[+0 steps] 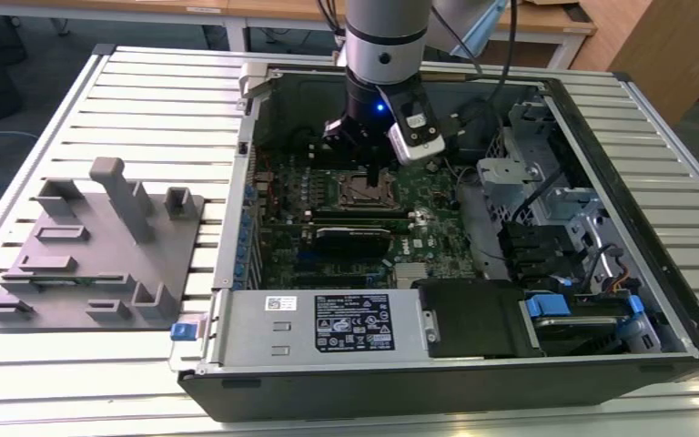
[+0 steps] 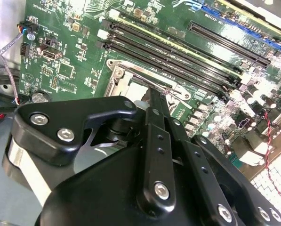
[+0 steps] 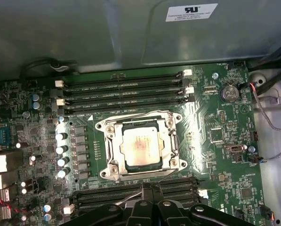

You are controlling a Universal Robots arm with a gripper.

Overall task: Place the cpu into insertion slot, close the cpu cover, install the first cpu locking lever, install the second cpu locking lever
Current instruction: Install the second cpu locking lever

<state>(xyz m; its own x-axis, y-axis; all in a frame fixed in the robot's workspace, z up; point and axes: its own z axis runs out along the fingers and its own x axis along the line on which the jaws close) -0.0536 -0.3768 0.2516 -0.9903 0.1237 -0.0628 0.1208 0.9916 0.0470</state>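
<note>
I'm reading this as the lever stage. In the first wrist view the cpu (image 3: 139,146) is sitting flat in the slot (image 3: 107,129), near the middle of the green board (image 3: 215,136), between two banks of long black memory slots (image 3: 126,89). The cover (image 3: 171,141) is lying down over it, its window framing the grey top, so the first two steps look done.

I'm watching the gripper (image 3: 147,188) hanging just beside the socket's edge, on the side towards one memory bank. In both wrist views its fingers are pinched narrow, nearly together, and I'm seeing nothing held between them. In the second wrist view the tip (image 2: 155,96) is poised right at the socket's rim. In the exterior view the arm is standing upright inside the open case (image 1: 641,355), with the gripper (image 1: 368,171) low over the socket.

A thin wire lever (image 3: 164,178) is running slantwise along that edge, close to the fingertips. I can't tell whether they're touching it, or whether either lever is latched.

I'm judging that seating this lever calls for a steady downward press with a slight sideways tuck under its hook, keeping the tip off the memory slots and the small parts nearby.
</note>
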